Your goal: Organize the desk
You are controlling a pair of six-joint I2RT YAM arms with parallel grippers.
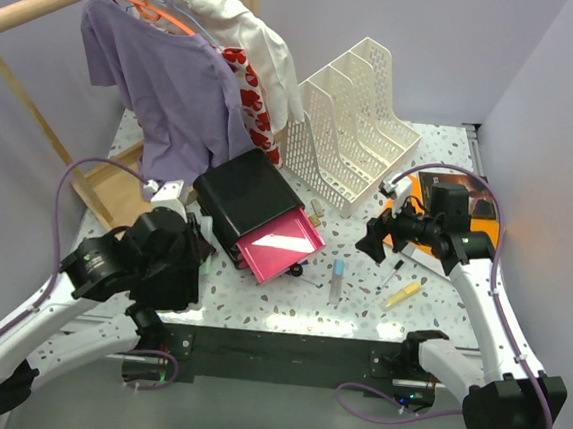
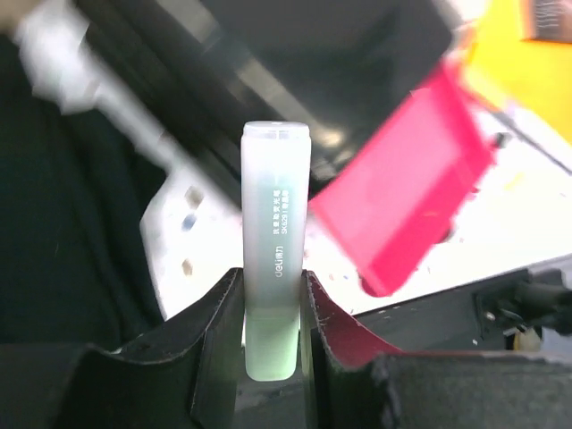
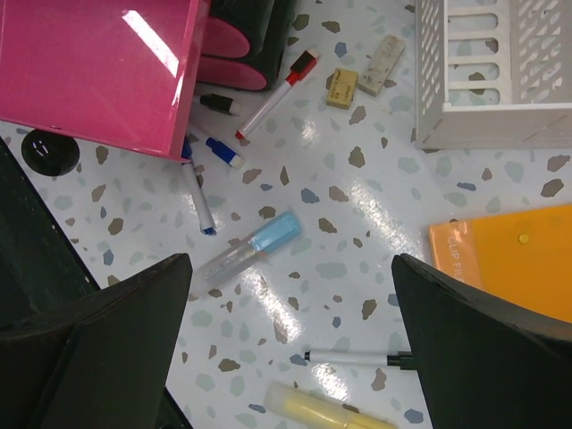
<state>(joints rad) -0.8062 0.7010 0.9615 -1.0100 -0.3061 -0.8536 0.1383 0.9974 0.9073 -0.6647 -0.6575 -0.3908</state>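
One pale green highlighter (image 2: 275,268) clamped between left fingers (image 2: 214,344); right fingers (image 3: 107,331) spread.

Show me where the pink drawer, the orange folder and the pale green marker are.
pink drawer (image 1: 282,242): top external view, on its glossy pink floor.
orange folder (image 3: 509,255): right wrist view, on its orange cover.
pale green marker (image 2: 275,223): left wrist view, on the printed middle of its barrel.

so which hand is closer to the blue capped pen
Right. The right hand hangs open just beside the blue capped pen; the left hand is across the pink drawer.
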